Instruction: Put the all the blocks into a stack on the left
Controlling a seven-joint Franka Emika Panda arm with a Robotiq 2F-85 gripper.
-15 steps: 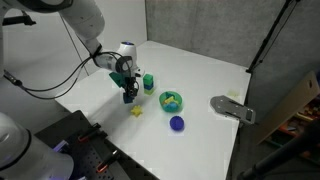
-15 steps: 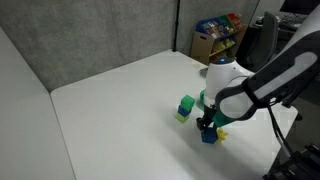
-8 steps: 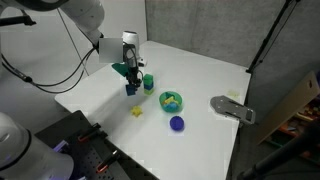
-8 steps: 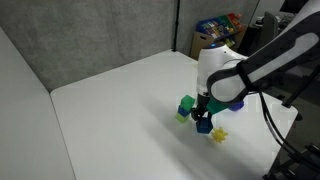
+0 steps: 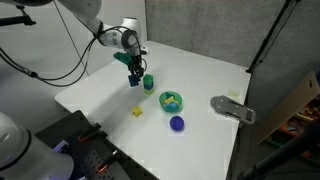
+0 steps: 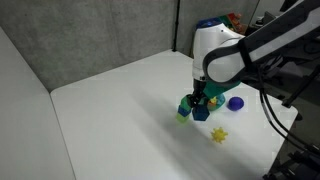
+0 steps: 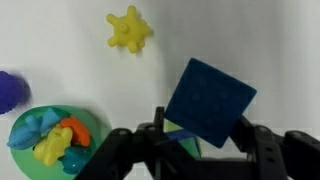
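Note:
My gripper (image 5: pixel 135 74) (image 6: pixel 203 104) (image 7: pixel 203 126) is shut on a blue block (image 5: pixel 136 81) (image 6: pixel 201 112) (image 7: pixel 210 98) and holds it off the white table. The block sits tilted between the jaws in the wrist view. Right beside it stands the stack (image 5: pixel 147 82) of a green, a blue and a yellow-green block (image 6: pixel 185 107). A corner of green (image 7: pixel 181 141) shows under the blue block in the wrist view. A yellow star-like piece (image 5: pixel 137 111) (image 6: pixel 218 134) (image 7: pixel 130 28) lies alone on the table, apart from the gripper.
A green bowl (image 5: pixel 171 100) (image 7: pixel 88 128) with coloured contents stands near the stack. A dark blue dome (image 5: pixel 177 124) (image 6: pixel 235 102) (image 7: pixel 8 92) lies beyond it. A grey flat part (image 5: pixel 232 108) rests at the table's edge. Grey walls close the back.
The gripper has lifted the blue block higher, beside the stack. The other things have not moved.

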